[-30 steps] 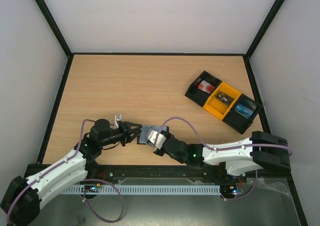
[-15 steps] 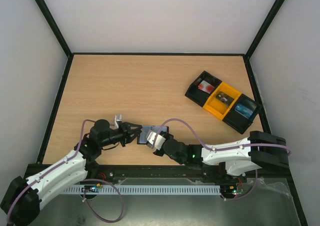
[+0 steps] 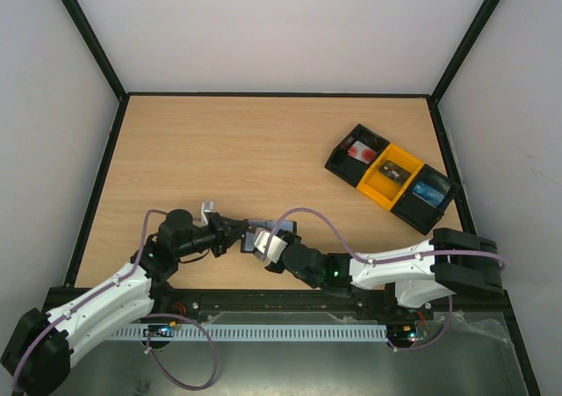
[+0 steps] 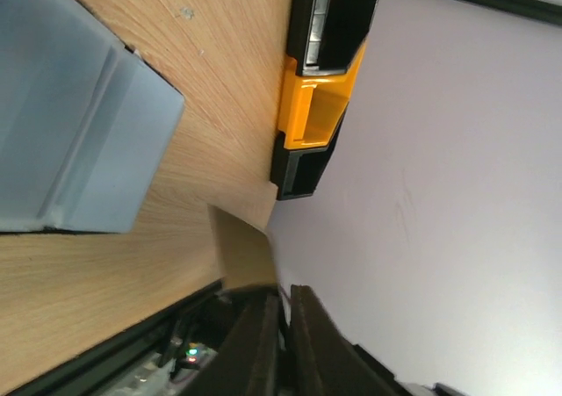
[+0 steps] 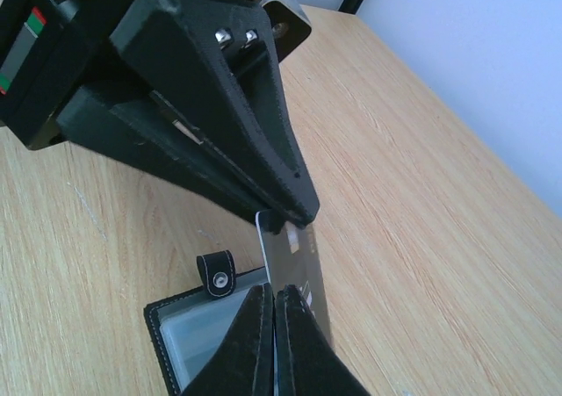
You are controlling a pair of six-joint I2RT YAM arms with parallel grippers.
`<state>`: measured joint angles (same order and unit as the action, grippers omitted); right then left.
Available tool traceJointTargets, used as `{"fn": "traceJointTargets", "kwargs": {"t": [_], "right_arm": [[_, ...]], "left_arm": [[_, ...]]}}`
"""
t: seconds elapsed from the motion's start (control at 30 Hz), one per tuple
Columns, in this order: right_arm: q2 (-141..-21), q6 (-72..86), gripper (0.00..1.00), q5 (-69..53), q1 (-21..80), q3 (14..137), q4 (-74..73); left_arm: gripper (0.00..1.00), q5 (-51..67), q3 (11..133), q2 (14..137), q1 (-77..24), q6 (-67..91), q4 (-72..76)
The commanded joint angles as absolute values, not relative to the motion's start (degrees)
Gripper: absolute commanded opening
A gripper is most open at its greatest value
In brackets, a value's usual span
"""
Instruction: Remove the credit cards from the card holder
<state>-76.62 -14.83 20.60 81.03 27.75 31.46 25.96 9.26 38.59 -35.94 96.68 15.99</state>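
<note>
Left gripper is pinching a card by its top edge above the holder; right gripper, fingers together, is touching the holder. Tray is holding a red-white object and a blue object in its end compartments.

The table looks like pale wood-grain laminate, smooth and matt. The card holder is black and leather-like, edged with white stitching; its strap carries a shiny metal snap stud. The credit card is thin, grey-brown, glossy plastic. The left gripper is matt black plastic with bright metal screws. The tray near the table's right edge is smooth black and yellow plastic
</note>
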Motion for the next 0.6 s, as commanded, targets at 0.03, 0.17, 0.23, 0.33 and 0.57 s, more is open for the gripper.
{"fn": "traceJointTargets", "kwargs": {"t": [0.03, 0.17, 0.23, 0.33, 0.57], "right_arm": [[-76.5, -12.5, 0.09, 22.5, 81.6, 28.5, 31.3], [-73.6, -5.5, 0.34, 22.8, 81.6, 27.6, 28.4], [-71.4, -0.8, 0.4, 22.5, 81.6, 27.9, 25.1], [-69.2, 10.5, 0.44, 25.1, 80.7, 32.8, 15.5], [-69.2, 26.3, 0.43, 9.4, 70.8, 40.3, 2.8]], "left_arm": [[0.03, 26.5, 8.4, 38.2, -35.9, 96.0, 17.3], [0.03, 25.7, 8.6, 37.6, -35.9, 92.8, 17.4], [0.03, 25.2, 8.8, 37.3, -35.9, 90.9, 17.4], [0.03, 25.2, 8.9, 36.8, -36.0, 86.4, 18.7], [0.03, 22.9, 10.9, 34.8, -35.9, 70.9, 16.6]]}}
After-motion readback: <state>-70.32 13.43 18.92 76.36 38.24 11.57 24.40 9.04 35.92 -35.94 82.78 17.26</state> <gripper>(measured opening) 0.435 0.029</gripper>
